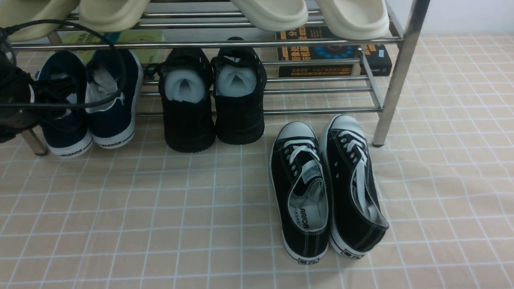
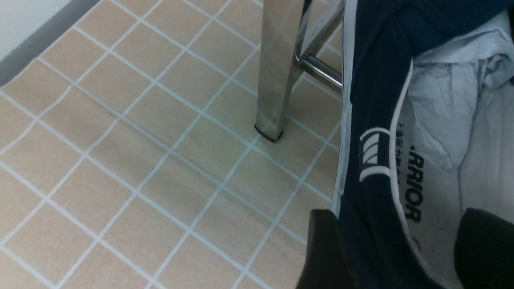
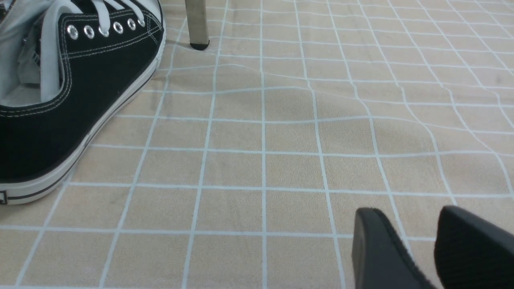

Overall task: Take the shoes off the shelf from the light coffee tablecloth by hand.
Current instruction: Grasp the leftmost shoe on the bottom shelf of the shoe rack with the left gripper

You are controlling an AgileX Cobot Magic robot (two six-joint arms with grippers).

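Note:
The navy shoes stand side by side at the left end of the shelf's [image 1: 321,110] lower tier, the left one [image 1: 66,128] and the right one [image 1: 114,108], heels toward me over the light coffee tablecloth [image 1: 160,220]. My left arm [image 1: 14,100] is over the left shoe. In the left wrist view my left gripper [image 2: 399,212] is open and straddles the shoe's [image 2: 373,100] side wall, with one finger [image 2: 325,249] outside and the other [image 2: 486,249] inside over the insole. My right gripper [image 3: 405,212] is slightly open and empty, low over bare cloth.
Black mesh sneakers [image 1: 188,104] sit mid-shelf. Black lace-up sneakers [image 1: 299,192] lie on the cloth in front of the shelf's right leg [image 1: 395,80], and one shows in the right wrist view [image 3: 80,100]. Cream slippers [image 1: 273,12] sit on the top tier, with books [image 1: 333,52] behind. A shelf leg [image 2: 277,68] stands beside the left shoe.

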